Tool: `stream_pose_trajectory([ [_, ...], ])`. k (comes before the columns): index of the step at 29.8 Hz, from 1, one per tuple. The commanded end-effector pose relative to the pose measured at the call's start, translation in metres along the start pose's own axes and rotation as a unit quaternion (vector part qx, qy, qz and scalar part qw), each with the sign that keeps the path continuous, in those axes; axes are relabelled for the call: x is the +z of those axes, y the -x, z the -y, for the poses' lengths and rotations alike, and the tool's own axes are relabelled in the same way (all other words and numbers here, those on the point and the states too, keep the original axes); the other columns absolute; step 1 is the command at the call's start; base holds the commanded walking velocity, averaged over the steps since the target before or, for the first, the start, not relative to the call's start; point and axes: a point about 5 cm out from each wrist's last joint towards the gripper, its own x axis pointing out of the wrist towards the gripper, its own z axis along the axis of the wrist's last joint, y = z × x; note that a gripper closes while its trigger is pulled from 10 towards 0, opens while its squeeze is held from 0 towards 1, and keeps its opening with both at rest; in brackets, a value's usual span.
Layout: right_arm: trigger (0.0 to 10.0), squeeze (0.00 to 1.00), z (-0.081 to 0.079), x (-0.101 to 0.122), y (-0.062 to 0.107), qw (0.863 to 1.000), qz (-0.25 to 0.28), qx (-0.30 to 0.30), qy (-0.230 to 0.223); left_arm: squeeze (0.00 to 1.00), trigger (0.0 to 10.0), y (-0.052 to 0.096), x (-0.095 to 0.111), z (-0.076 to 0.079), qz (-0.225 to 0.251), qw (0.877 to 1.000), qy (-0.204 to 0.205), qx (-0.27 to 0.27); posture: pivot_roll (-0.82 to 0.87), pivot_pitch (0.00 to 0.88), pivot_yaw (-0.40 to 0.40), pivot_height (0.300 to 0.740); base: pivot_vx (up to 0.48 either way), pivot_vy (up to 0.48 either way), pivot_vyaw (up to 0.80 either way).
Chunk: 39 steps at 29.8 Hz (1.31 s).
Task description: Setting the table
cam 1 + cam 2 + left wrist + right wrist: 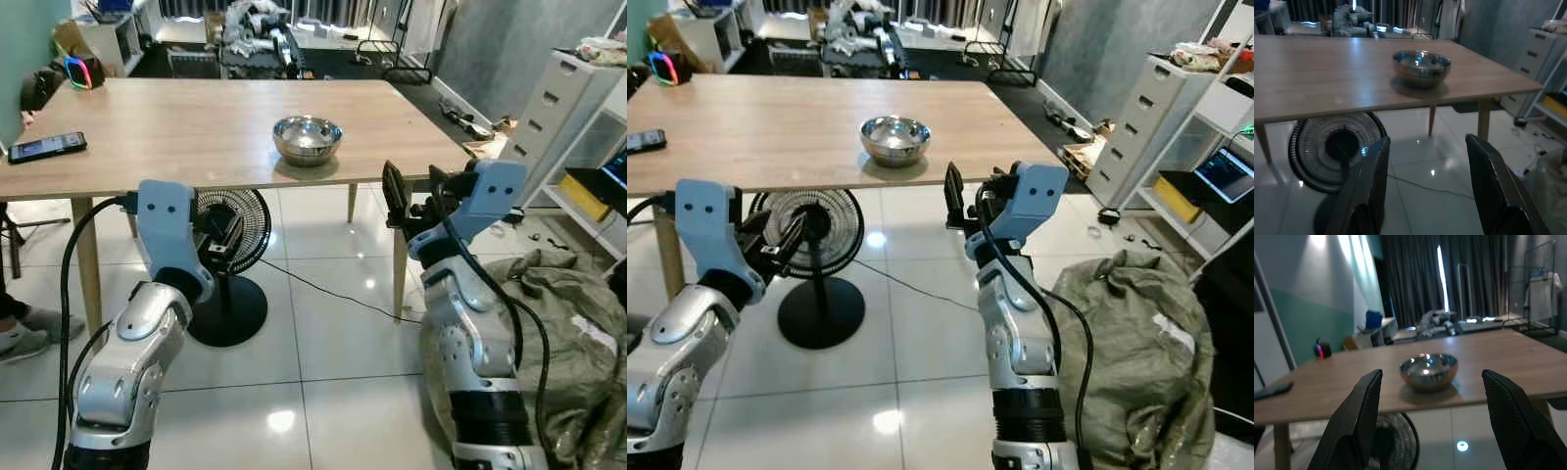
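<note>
In the left eye view a wooden counter (176, 127) spans the upper half of the frame, and a steel bowl (307, 138) sits on it right of centre, near the front edge. A phone (46, 146) lies at the far left of the counter, and a small glowing gadget (78, 70) stands in the upper left corner. Under the counter, at centre left, a black fan (233, 257) stands on the tiled floor (323, 343). The left hand (223, 238) sits low at centre left in front of the fan; the right hand (404, 201) is raised at centre right, just below the counter's corner, its black fingers upright. A grey drawer unit (554, 113) stands at the upper right, and an olive cloth heap (568, 323) fills the lower right. In the right eye view the bowl lies upper centre, above and left of the right hand. The left wrist view shows the left hand's fingers (1369, 191) spread apart, empty, with the bowl beyond them at upper centre. The right wrist view shows the right hand's fingers (1359, 426) also wide apart, empty, with the bowl centred between them on the counter.
</note>
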Motion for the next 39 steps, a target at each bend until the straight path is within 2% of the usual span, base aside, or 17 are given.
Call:
stream_pose_trajectory([
  [1, 10.0, 0.00, 0.004, -0.001, 0.002, 1.000, -0.005, -0.008, -0.002, 0.00, 10.0, 0.000, -0.003, 0.001, -0.008, 1.000, -0.003, -0.003, 0.03, 0.050, -0.011, 0.740, 0.000, 0.000, -0.80],
  [19, 10.0, 0.00, 0.005, -0.001, 0.002, 1.000, -0.008, -0.008, 0.000, 0.00, 10.0, 0.000, -0.004, 0.002, -0.011, 1.000, 0.001, -0.003, 0.02, 0.058, -0.013, 0.740, 0.000, 0.000, -0.80],
  [24, 10.0, 0.00, 0.006, -0.003, 0.004, 1.000, -0.014, -0.008, 0.003, 0.00, 10.0, 0.003, -0.012, 0.001, -0.030, 1.000, -0.007, -0.004, 0.02, 0.061, -0.014, 0.740, 0.000, 0.000, -0.80],
  [26, 10.0, 0.00, 0.010, -0.018, 0.010, 0.999, -0.046, -0.002, 0.027, 0.00, 10.0, 0.010, -0.029, -0.006, -0.062, 0.998, -0.026, 0.003, 0.02, 0.062, -0.015, 0.740, 0.000, 0.000, -0.80],
  [27, 10.0, 0.00, 0.010, -0.018, 0.010, 0.999, -0.046, -0.002, 0.027, 0.00, 10.0, 0.010, -0.029, -0.006, -0.062, 0.998, -0.026, 0.003, 0.02, 0.062, -0.015, 0.740, 0.000, 0.000, -0.80],
  [29, 10.0, 0.00, 0.017, -0.044, 0.023, 0.993, -0.107, 0.004, 0.051, 0.00, 10.0, 0.021, -0.050, -0.017, -0.103, 0.994, -0.043, 0.013, 0.03, 0.063, -0.018, 0.740, 0.000, 0.000, -0.80],
  [31, 10.0, 0.00, 0.026, -0.078, 0.047, 0.981, -0.177, 0.012, 0.082, 0.00, 10.0, 0.041, -0.082, -0.033, -0.165, 0.984, -0.066, 0.028, 0.03, 0.065, -0.020, 0.740, 0.000, 0.000, -0.80],
  [32, 10.0, 0.00, 0.032, -0.096, 0.061, 0.973, -0.215, 0.010, 0.088, 0.00, 10.0, 0.053, -0.100, -0.042, -0.205, 0.974, -0.085, 0.038, 0.04, 0.069, -0.024, 0.740, 0.000, 0.000, -0.80],
  [33, 10.0, 0.00, 0.039, -0.117, 0.082, 0.960, -0.263, 0.005, 0.090, 0.00, 10.0, 0.073, -0.126, -0.054, -0.262, 0.959, -0.099, 0.050, 0.04, 0.067, -0.025, 0.740, 0.000, 0.000, -0.80],
  [34, 10.0, 0.00, 0.039, -0.117, 0.082, 0.960, -0.263, 0.005, 0.090, 0.00, 10.0, 0.073, -0.126, -0.054, -0.262, 0.959, -0.099, 0.050, 0.04, 0.067, -0.025, 0.740, 0.000, 0.000, -0.80],
  [36, 10.0, 0.00, 0.045, -0.134, 0.101, 0.949, -0.303, -0.003, 0.092, 0.00, 10.0, 0.090, -0.145, -0.060, -0.298, 0.947, -0.107, 0.055, 0.05, 0.068, -0.026, 0.740, 0.000, 0.000, -0.80],
  [37, 10.0, 0.00, 0.045, -0.134, 0.101, 0.949, -0.303, -0.003, 0.092, 0.00, 10.0, 0.090, -0.145, -0.060, -0.298, 0.947, -0.107, 0.055, 0.05, 0.068, -0.026, 0.740, 0.000, 0.000, -0.80],
  [38, 10.0, 0.00, 0.049, -0.150, 0.120, 0.935, -0.344, -0.013, 0.080, 0.00, 10.0, 0.104, -0.161, -0.063, -0.318, 0.939, -0.123, 0.053, 0.05, 0.066, -0.026, 0.740, 0.000, 0.000, -0.80],
  [39, 10.0, 0.00, 0.049, -0.150, 0.120, 0.935, -0.344, -0.013, 0.080, 0.00, 10.0, 0.104, -0.161, -0.063, -0.318, 0.939, -0.123, 0.053, 0.05, 0.066, -0.026, 0.740, 0.000, 0.000, -0.80],
])
